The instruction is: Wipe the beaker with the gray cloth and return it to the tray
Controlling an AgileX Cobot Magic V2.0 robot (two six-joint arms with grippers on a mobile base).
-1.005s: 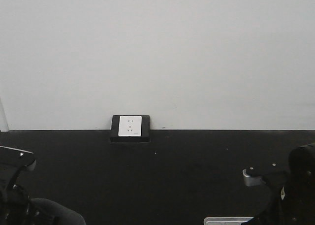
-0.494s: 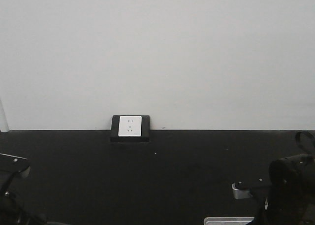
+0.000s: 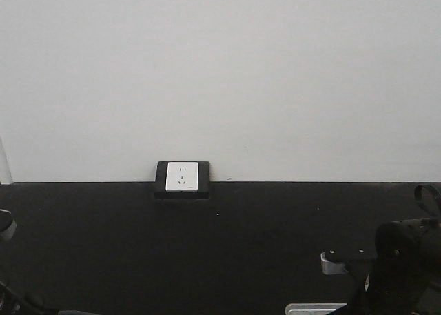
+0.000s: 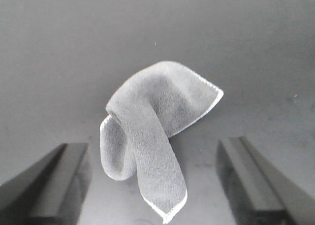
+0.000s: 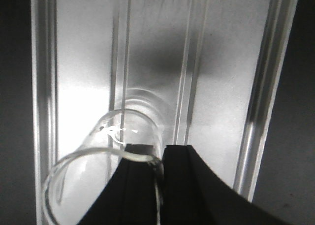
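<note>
In the right wrist view my right gripper (image 5: pixel 162 161) is shut on the beaker (image 5: pixel 110 136). One black finger is inside the clear glass rim and the other outside. The beaker hangs tilted over the silver tray (image 5: pixel 221 87); I cannot tell whether its base touches the tray. In the left wrist view the gray cloth (image 4: pixel 157 121) lies folded on the dark table. My left gripper (image 4: pixel 153 183) is wide open, with a finger on either side of the cloth's near tip and neither touching it. In the front view the right arm, a sliver of the left arm and a corner of the tray (image 3: pixel 315 308) show.
A white wall socket in a black frame (image 3: pixel 182 178) sits at the back of the black table (image 3: pixel 220 246), against the white wall. The tray has raised ribs along its length and a dark table strip on each side.
In the front view the right arm has come lower and to the left over the tray. The left arm has moved left, almost out of view at the lower left.
</note>
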